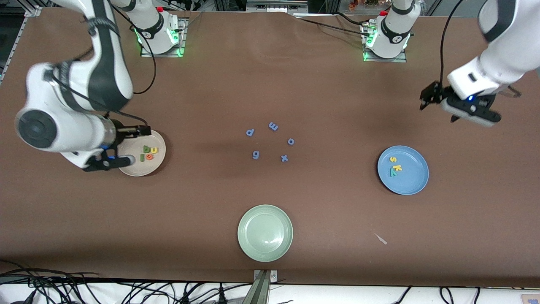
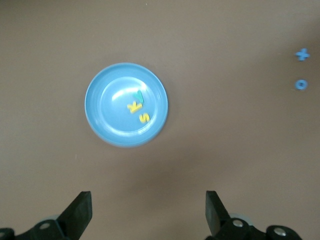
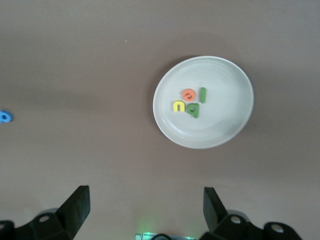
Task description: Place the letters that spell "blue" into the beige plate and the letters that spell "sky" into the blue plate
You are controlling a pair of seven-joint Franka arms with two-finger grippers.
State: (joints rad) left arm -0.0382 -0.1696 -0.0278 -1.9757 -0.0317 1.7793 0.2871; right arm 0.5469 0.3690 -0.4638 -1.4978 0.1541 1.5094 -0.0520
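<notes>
- Looking at the beige plate (image 1: 158,165), you find green b (image 1: 146,148), yellow u (image 1: 154,150), orange e (image 1: 149,157) and green l (image 1: 142,157) bunched together in it; "blue" looks done.
- The blue plate (image 1: 415,183) holds yellow s (image 1: 392,159), yellow k (image 1: 397,167) and teal y (image 1: 393,173), touching or nearly so; "sky" looks done too.
- Your right gripper (image 3: 145,212) hangs beside the beige plate toward the right arm's end, jaws spread, holding nothing.
- Your left gripper (image 2: 148,212) is raised over bare table, farther from the front camera than the blue plate; jaws spread, empty.
- Each plate lies ahead of its own arm's jaws; nothing seems left to fetch, so leave the periwinkle letters (image 1: 270,141) and green plate (image 1: 247,249).
</notes>
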